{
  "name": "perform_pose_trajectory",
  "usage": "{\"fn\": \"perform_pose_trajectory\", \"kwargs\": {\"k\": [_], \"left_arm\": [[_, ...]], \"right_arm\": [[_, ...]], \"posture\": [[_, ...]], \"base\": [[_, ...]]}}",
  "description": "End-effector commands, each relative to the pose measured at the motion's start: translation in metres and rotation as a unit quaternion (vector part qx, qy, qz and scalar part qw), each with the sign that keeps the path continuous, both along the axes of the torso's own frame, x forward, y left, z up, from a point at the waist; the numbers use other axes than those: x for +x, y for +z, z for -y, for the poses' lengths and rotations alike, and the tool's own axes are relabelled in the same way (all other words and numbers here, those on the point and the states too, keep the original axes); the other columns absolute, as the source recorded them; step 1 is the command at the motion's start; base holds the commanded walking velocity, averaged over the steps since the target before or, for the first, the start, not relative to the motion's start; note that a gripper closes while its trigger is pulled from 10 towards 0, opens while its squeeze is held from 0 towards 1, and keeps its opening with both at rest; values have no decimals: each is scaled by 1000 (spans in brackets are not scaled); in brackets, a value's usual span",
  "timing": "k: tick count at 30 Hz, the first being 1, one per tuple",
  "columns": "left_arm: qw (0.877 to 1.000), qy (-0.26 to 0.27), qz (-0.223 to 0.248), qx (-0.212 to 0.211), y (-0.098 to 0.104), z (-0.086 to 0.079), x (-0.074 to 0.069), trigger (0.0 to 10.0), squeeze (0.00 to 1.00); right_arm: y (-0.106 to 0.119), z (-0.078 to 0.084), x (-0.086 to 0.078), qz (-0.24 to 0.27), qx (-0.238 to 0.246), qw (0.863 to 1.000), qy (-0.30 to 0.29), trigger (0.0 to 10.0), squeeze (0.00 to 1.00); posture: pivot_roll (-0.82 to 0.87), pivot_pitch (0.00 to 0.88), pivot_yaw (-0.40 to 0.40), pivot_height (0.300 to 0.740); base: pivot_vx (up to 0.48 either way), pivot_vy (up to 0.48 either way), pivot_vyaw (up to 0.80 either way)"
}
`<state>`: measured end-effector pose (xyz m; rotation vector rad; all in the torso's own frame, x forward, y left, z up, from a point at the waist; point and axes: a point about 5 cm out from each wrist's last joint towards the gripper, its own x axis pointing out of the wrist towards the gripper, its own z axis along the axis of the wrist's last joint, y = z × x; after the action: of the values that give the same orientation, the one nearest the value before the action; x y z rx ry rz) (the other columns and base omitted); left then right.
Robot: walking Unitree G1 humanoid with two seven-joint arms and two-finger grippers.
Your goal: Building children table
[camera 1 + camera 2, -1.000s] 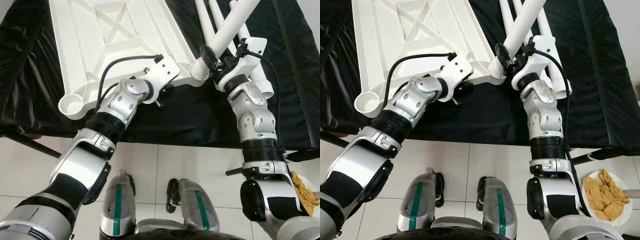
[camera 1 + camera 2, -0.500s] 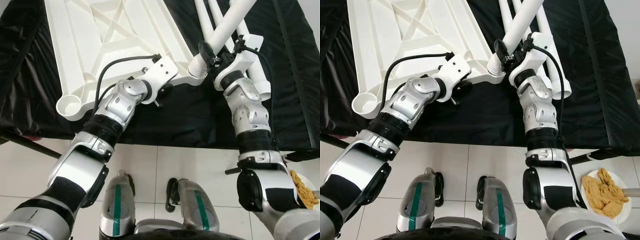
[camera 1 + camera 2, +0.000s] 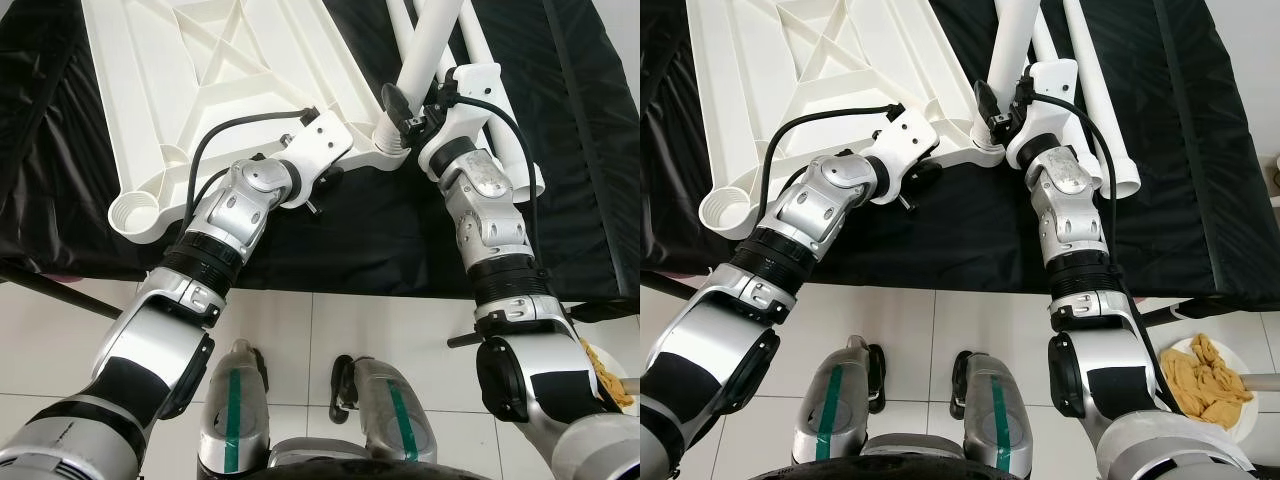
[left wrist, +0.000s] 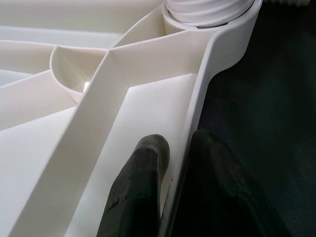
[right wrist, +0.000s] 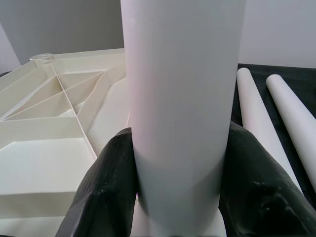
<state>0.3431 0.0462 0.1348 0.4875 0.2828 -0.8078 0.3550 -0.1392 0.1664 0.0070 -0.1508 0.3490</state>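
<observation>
white tabletop [image 3: 200, 80]: upside down, ribbed, on black cloth | leg [image 3: 425, 45]: tilted, in corner socket

White tile floor [image 3: 930, 330] w/ black cloth [image 3: 970, 235] over work surface, grey wall [image 5: 59, 24]

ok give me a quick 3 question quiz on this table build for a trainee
1. True or false: the right gripper is shut on a white leg.
2. What does the left gripper pinch? A) a loose leg B) the tabletop rim C) the black cloth
3. Fill in: the held leg meets the tabletop at a corner ____.

Key: 1 true; 2 B; 3 socket
</observation>
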Motion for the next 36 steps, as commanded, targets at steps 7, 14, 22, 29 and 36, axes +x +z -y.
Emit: {"fn": "perform_pose_trajectory", "kwargs": {"k": [7, 14, 22, 29, 36], "left_arm": [[999, 15, 35, -5, 14, -8, 3, 10000, 0], [999, 18, 37, -6, 16, -10, 3, 10000, 0], [999, 18, 40, -6, 17, -10, 3, 10000, 0], [999, 20, 43, -4, 19, -12, 4, 10000, 0], [999, 22, 46, -4, 21, -13, 4, 10000, 0]], "right_arm": [[-39, 2, -14, -55, -33, 998, 16, 10000, 0], [-49, 0, -23, -48, -61, 997, 30, 10000, 0], [-51, -1, -23, -50, -66, 996, 37, 10000, 0], [-52, 2, -17, -73, -58, 995, 28, 10000, 0], [-51, 5, -10, -94, -43, 994, 24, 10000, 0]], "posture": [[80, 41, -44, 740], [79, 43, -41, 740], [77, 45, -39, 740], [79, 48, -36, 740], [79, 49, -36, 740]], "base": [[0, 0, 0], [0, 0, 0], [0, 0, 0], [0, 0, 0], [0, 0, 0]]}}
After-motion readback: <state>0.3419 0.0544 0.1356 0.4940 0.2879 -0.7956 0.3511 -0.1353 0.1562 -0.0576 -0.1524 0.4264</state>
